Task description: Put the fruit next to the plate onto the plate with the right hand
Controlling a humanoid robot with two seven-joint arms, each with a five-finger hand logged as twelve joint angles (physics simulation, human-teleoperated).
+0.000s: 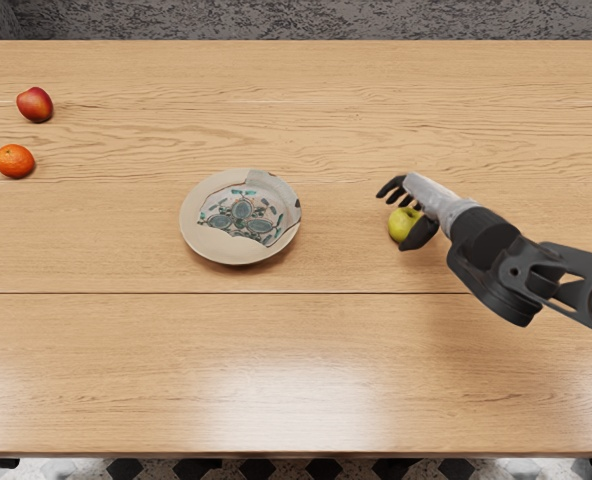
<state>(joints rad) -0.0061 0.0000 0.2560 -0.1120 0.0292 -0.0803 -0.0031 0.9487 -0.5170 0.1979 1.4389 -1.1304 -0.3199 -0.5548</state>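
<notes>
A small yellow-green fruit [401, 223] lies on the wooden table [296, 340] to the right of the plate. The plate [198, 232] is cream with a green-blue pattern and stands near the middle of the table. My right hand [406, 212] reaches in from the right edge and sits over and around the fruit. Its fingers [393, 187] are spread above the fruit and the thumb [419, 235] curves below it, not closed on it. The left arm does not show.
A red apple [35, 103] and an orange [15, 160] lie at the far left of the table, well away from the plate. The table's far edge meets a grey wall at the top.
</notes>
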